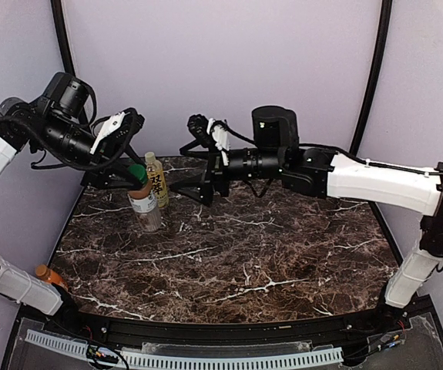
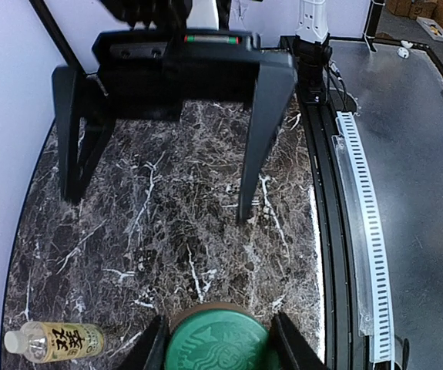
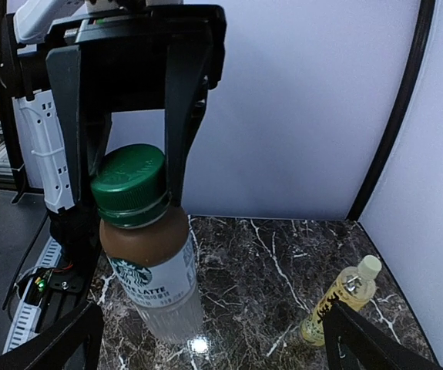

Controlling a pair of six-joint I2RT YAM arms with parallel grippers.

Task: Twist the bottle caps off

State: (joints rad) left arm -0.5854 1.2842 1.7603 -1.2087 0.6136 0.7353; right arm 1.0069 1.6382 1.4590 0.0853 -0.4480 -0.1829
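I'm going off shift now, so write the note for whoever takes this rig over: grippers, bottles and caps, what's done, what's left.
Left gripper: fingers either side of the green cap on the short white-labelled bottle; they are gripping it.
Right gripper: open wide, holding nothing, facing the two bottles.
Yellow-labelled bottle: upright beside the short one, toward the back, cream cap on.
Orange bottle: near left corner, only partly in view; its cap is unclear.
Done: no cap seen off.
Left: all three caps, green one first since the left gripper is there.
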